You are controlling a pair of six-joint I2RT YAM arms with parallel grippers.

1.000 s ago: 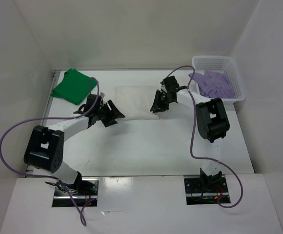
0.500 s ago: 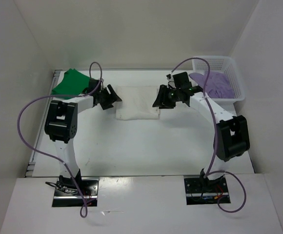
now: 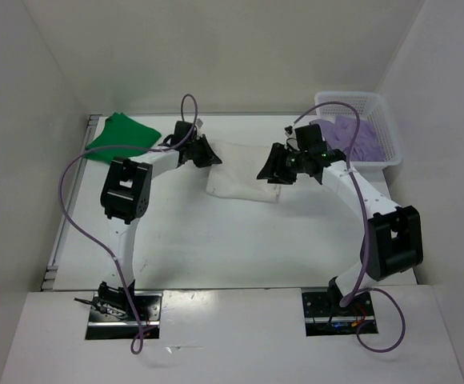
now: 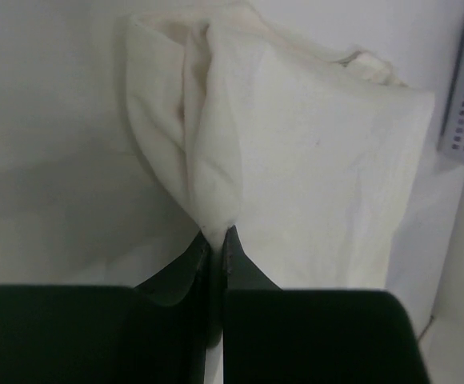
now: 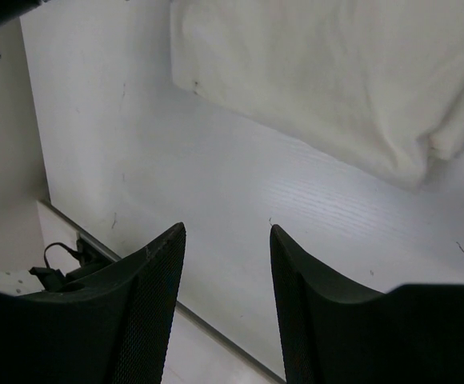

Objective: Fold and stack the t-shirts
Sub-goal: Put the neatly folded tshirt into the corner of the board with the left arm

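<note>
White worktop (image 3: 216, 240): left hand (image 4: 218, 236) pinches the white t-shirt (image 4: 312, 136), closed tight. Move quickly away from the green t-shirt (image 3: 120, 138) — right hand (image 5: 226, 232) hangs wide, empty.

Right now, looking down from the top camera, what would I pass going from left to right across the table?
green t-shirt → left end effector → white t-shirt → right end effector → lavender t-shirt, which lies in the white basket
</note>
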